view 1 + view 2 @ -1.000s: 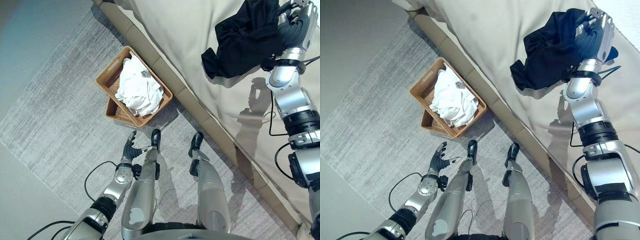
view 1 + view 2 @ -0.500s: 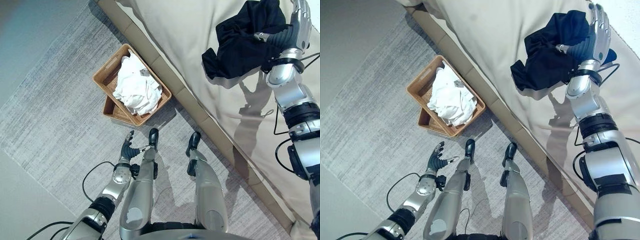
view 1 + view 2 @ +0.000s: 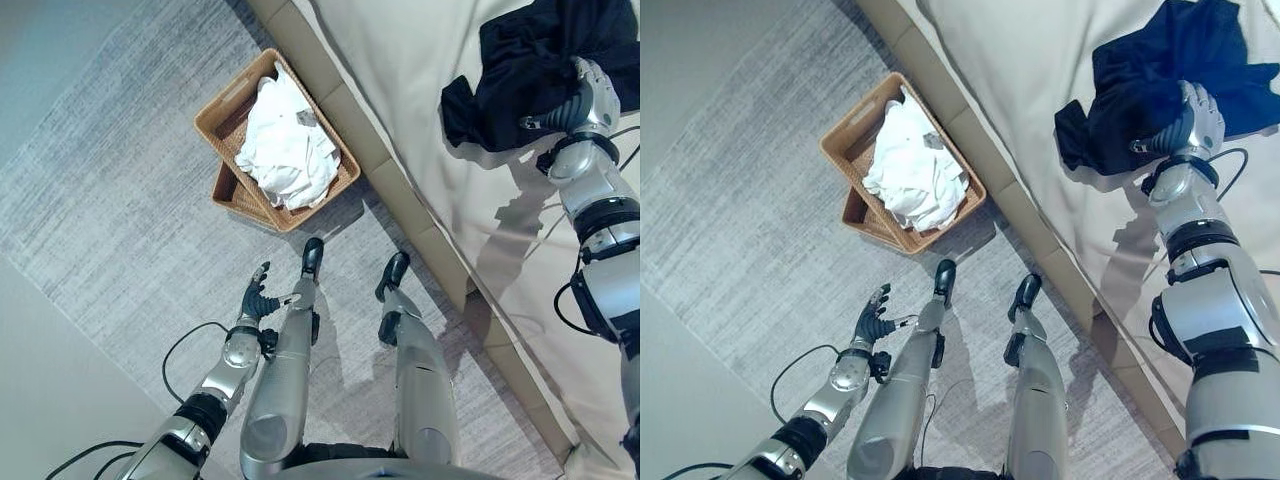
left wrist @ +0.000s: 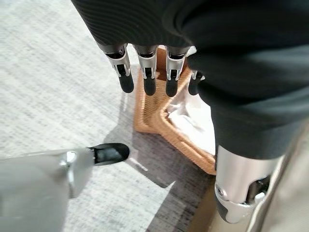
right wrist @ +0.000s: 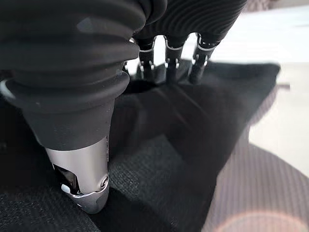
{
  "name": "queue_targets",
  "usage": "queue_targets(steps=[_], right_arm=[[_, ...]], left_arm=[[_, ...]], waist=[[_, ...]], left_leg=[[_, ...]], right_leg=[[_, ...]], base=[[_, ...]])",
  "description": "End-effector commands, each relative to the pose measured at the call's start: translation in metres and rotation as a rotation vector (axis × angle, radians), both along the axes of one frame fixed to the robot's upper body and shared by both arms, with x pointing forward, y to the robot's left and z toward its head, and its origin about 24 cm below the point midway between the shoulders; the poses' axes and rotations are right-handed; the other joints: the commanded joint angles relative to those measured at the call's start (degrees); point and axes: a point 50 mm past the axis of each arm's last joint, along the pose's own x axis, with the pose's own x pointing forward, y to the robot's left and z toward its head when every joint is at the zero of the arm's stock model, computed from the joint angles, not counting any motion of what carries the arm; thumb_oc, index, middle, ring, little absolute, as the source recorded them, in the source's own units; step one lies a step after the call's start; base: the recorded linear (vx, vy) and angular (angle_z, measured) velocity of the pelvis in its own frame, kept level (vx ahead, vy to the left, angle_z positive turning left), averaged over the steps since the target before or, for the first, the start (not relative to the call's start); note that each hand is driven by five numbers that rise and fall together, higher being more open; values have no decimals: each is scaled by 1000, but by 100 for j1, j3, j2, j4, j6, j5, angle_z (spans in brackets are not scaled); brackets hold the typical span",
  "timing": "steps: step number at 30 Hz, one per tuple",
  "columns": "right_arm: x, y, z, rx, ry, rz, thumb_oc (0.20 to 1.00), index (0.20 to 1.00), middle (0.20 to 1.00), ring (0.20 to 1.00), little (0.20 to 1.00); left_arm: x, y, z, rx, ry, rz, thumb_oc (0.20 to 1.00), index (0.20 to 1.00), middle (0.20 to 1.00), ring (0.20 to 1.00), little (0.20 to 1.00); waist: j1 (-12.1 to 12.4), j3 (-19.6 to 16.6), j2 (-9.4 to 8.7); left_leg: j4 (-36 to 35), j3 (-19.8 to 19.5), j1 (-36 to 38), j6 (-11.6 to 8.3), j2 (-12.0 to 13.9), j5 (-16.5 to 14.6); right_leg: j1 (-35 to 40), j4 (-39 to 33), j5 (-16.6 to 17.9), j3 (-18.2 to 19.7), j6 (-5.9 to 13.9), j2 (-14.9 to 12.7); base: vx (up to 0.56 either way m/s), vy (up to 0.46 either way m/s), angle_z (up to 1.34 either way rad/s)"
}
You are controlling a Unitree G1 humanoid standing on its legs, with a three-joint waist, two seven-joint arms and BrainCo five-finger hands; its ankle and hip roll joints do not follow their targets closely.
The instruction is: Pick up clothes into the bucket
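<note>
Beige bed [image 3: 400, 90] is your landmark: it takes up the upper right of both eye views, and the dark garment [image 3: 530, 60] lies bunched on it, well apart from the wicker basket [image 3: 222, 105] that sits on the grey rug [image 3: 110, 230] just beside the bed's edge. That basket already holds white clothes [image 3: 290, 150].

What has just changed matters to you. Half a second ago your right hand [image 3: 1188, 110] stood raised at the garment's far side with its fingers straight up; now it has come down flat onto the dark cloth on the bed. Judging from that, the reach is over and the grasp is about to begin, with the whole carry across to the basket left to do.

Your left hand [image 3: 257, 295] hangs low over the rug, near the basket, its fingers loosely spread and holding nothing.

Compare the views. From the head you see the right hand's back on the cloth. The right wrist view gives you more: fingers [image 5: 169, 65] straight, their tips pressing into the black fabric, the thumb [image 5: 84, 181] apart and resting on it, nothing pinched yet. The left wrist view shows the basket's corner just past the left fingers [image 4: 147, 72].
</note>
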Motion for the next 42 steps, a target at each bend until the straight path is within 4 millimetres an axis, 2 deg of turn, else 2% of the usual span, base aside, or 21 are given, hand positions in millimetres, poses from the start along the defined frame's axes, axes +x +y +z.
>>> queue_targets(steps=[1, 6, 9, 10, 11, 12, 18, 20, 21, 23, 24, 25, 27, 29, 30, 31, 32, 37, 39, 40, 42], right_arm=[[-12, -23, 25, -46, 1, -90, 1000, 1000, 1000, 1000, 1000], [-14, -27, 21, -52, 12, -111, 1000, 1000, 1000, 1000, 1000], [-14, -26, 27, -67, -21, -123, 1000, 1000, 1000, 1000, 1000], [-14, -26, 27, -67, -22, -123, 784, 784, 784, 784, 784], [-14, -25, 29, -72, -41, -119, 263, 263, 263, 263, 263], [-14, -23, 32, -86, -61, -119, 200, 200, 200, 200, 200], [-9, -7, 41, -113, -167, -58, 200, 200, 200, 200, 200], [-4, 11, 47, -134, -227, 16, 200, 200, 200, 200, 200], [-4, 11, 47, -133, -226, 16, 200, 200, 200, 200, 200], [-4, 29, 62, -98, -340, 114, 200, 200, 200, 200, 200], [-4, 29, 62, -97, -340, 113, 200, 200, 200, 200, 200], [-7, 39, 76, -85, -431, 163, 200, 200, 200, 200, 200], [-9, 42, 79, -86, -456, 181, 200, 200, 200, 200, 200], [-20, 52, 97, -76, -589, 244, 200, 200, 200, 200, 200], [-20, 52, 96, -75, -588, 244, 200, 200, 200, 200, 200], [-27, 58, 104, -70, -652, 290, 200, 200, 200, 200, 200], [-27, 58, 103, -69, -650, 289, 200, 200, 200, 200, 200], [-42, 65, 109, -44, -748, 372, 200, 200, 200, 200, 200], [-48, 65, 104, -50, -749, 407, 200, 200, 200, 200, 200], [-49, 64, 103, -49, -749, 406, 200, 200, 200, 200, 200], [-51, 67, 86, -31, -709, 456, 200, 200, 200, 200, 200]], left_arm=[[-4, -9, 3, -43, -20, -39, 1000, 1000, 1000, 1000, 1000], [0, -16, 8, -63, -36, -53, 1000, 1000, 1000, 1000, 1000], [3, -22, 14, -86, -62, -59, 1000, 1000, 1000, 1000, 1000], [3, -22, 14, -86, -62, -59, 1000, 1000, 1000, 1000, 1000], [4, -24, 15, -87, -65, -61, 1000, 1000, 1000, 1000, 1000], [4, -26, 15, -89, -69, -65, 1000, 1000, 1000, 1000, 1000], [7, -32, 19, -90, -94, -69, 1000, 1000, 1000, 1000, 1000], [8, -32, 21, -85, -105, -69, 1000, 1000, 1000, 1000, 1000], [8, -32, 21, -85, -105, -69, 1000, 1000, 1000, 1000, 1000], [8, -29, 20, -78, -109, -55, 1000, 1000, 1000, 1000, 1000], [8, -29, 20, -78, -108, -55, 1000, 1000, 1000, 1000, 1000], [12, -25, 24, -67, -125, -45, 1000, 1000, 1000, 1000, 1000], [12, -23, 23, -60, -124, -39, 1000, 1000, 1000, 1000, 1000], [13, -14, 24, -42, -128, -21, 1000, 1000, 1000, 1000, 1000], [13, -14, 24, -41, -127, -21, 1000, 1000, 1000, 1000, 1000], [12, -7, 25, -39, -134, -4, 1000, 1000, 1000, 1000, 1000], [12, -7, 24, -38, -133, -4, 1000, 1000, 1000, 1000, 1000], [13, 7, 38, -21, -188, -13, 1000, 1000, 1000, 1000, 1000], [12, 13, 49, 10, -234, -48, 1000, 1000, 1000, 1000, 1000], [12, 14, 49, 11, -234, -48, 1000, 1000, 1000, 1000, 1000], [9, 18, 56, 4, -257, -65, 1000, 1000, 1000, 1000, 1000]], waist=[[-4, -29, 202], [10, -29, 306], [10, -29, 416], [9, -29, 416], [3, -29, 433], [-3, -29, 448], [-59, -29, 490], [-118, -29, 455], [-116, -29, 454], [-192, -29, 388], [-188, -29, 385], [-238, -29, 325], [-253, -29, 287], [-366, -29, 141], [-359, -29, 137], [-420, -29, 32], [-411, -29, 26], [-507, -29, -231], [-527, -123, -308], [-524, -123, -316], [-572, -436, -360]], left_leg=[[25, -427, 173, -89, -128, -314], [-45, -458, -56, -92, -163, -232], [-179, -495, -169, -100, -181, -145], [-180, -495, -171, -100, -183, -143], [-209, -493, -190, -102, -186, -124], [-237, -499, -204, -100, -193, -109], [-318, -482, -154, -100, -219, -74], [-289, -440, -90, -108, -217, -96], [-289, -440, -86, -107, -216, -97], [-252, -371, 19, -133, -189, -130], [-253, -369, 24, -133, -187, -131], [-215, -322, -47, -143, -166, 4], [-211, -285, 9, -152, -146, -5], [-179, -157, 303, -191, -90, -70], [-183, -155, 315, -191, -86, -71], [-181, -70, 534, -198, -39, -120], [-188, -67, 548, -197, -36, -121], [-128, 185, 1363, -172, 90, -287], [-55, 286, 1855, -148, 140, -470], [-65, 286, 1848, -145, 133, -440], [-36, 367, 2224, -136, 164, -586]], right_leg=[[250, 515, -394, 264, 450, -267], [-31, 623, -434, 266, 444, -315], [-258, 718, -458, 257, 453, -366], [-262, 723, -460, 258, 453, -368], [-300, 741, -465, 265, 456, -385], [-333, 768, -476, 272, 455, -395], [-370, 799, -463, 325, 486, -464], [-292, 714, -414, 365, 497, -455], [-286, 708, -412, 365, 498, -453], [-160, 597, -351, 422, 509, -424], [-153, 590, -348, 422, 509, -422], [-147, 406, -85, 390, 470, -377], [-68, 317, -46, 414, 470, -344], [278, 108, 49, 480, 475, -249], [293, 96, 54, 479, 475, -244], [541, -58, 107, 524, 479, -165], [555, -71, 111, 525, 479, -161], [1437, -455, 212, 642, 471, 61], [1954, -541, 133, 681, 462, 135], [1954, -562, 164, 680, 462, 130], [2331, -570, 55, 696, 449, 195]], base=[[88, -46, 12], [24, -14, 9], [16, 14, 4], [8, 21, 4], [5, 11, 5], [11, 28, 8], [5, 9, 3], [0, 0, 0], [0, 0, 0], [-21, -12, -6], [-103, 22, -6], [-94, 29, -4], [-52, 14, -1], [-52, -4, -3], [-61, -3, -11], [-29, -2, -17], [-42, 11, -25], [-16, 1, -33], [39, -4, -40], [74, -12, -17], [78, -16, -13]])
